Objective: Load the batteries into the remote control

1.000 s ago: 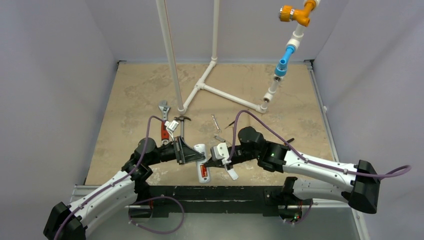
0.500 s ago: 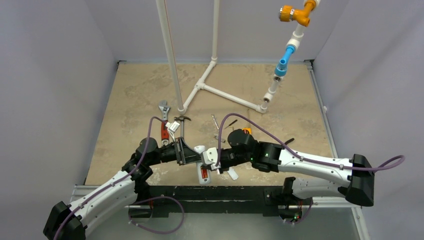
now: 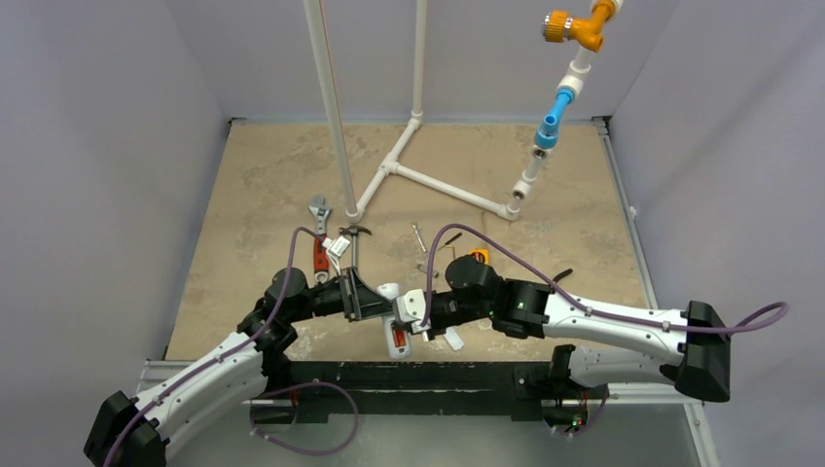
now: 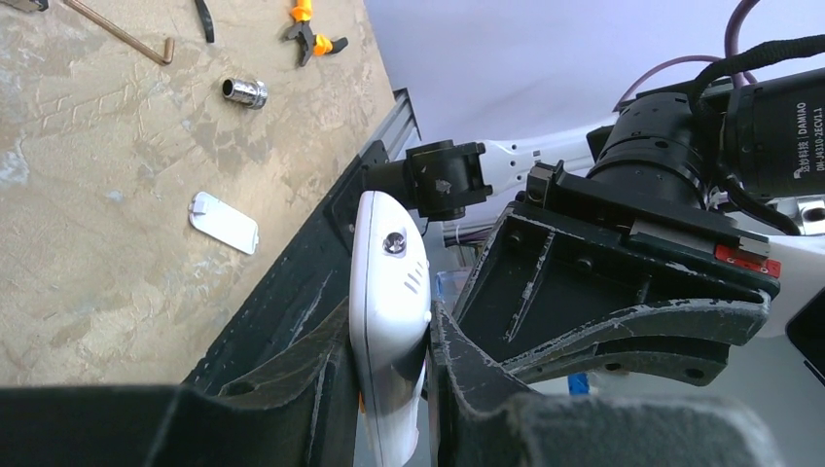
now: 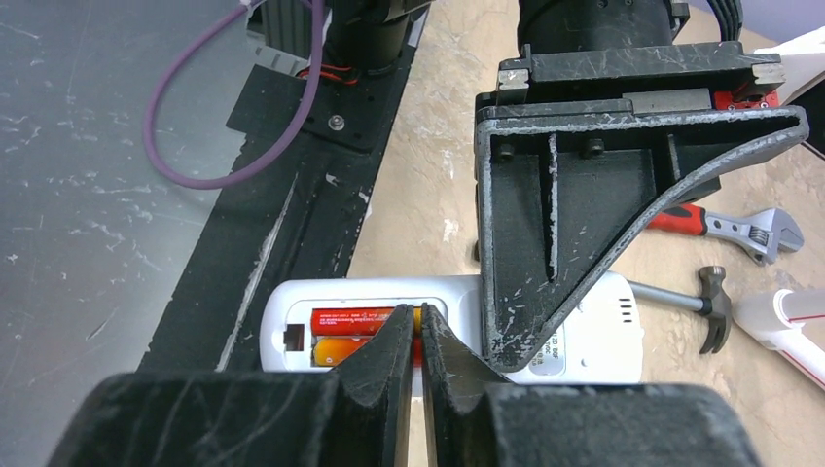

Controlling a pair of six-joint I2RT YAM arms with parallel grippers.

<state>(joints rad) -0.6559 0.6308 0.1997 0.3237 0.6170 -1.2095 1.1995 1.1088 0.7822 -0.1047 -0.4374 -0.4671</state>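
Okay, top view: left gripper (image 3: 381,307) has the remote control (image 3: 394,338) pinched across its width and held up at the near edge of the table (image 3: 253,195). The recess side faces the right arm so that arm can work on it. Right gripper (image 3: 407,319) is nose-on against the remote. White cover plate (image 3: 452,340) lies on the table just beside them, out of the way. Wrench (image 3: 318,251) and hammer (image 3: 352,234) sit farther back, close together.

Left wrist view: remote stands edge-on between my left fingers (image 4: 326,365), both touching its sides. Firm clamp, the arm is acting as a vise. Cover plate lies flat on the table, apart from everything.

Right wrist view: jaws are nearly closed, a small gap, and nothing I can see is held between them. Tips rest at the inner end of the recess, where both batteries (image 5: 355,319) lie side by side. My read: nearly closed tips used as a poker to seat a cell against its contact. Can't tell if it's fully down, the fingertips hide that end. Loading looks almost done; cover comes next.
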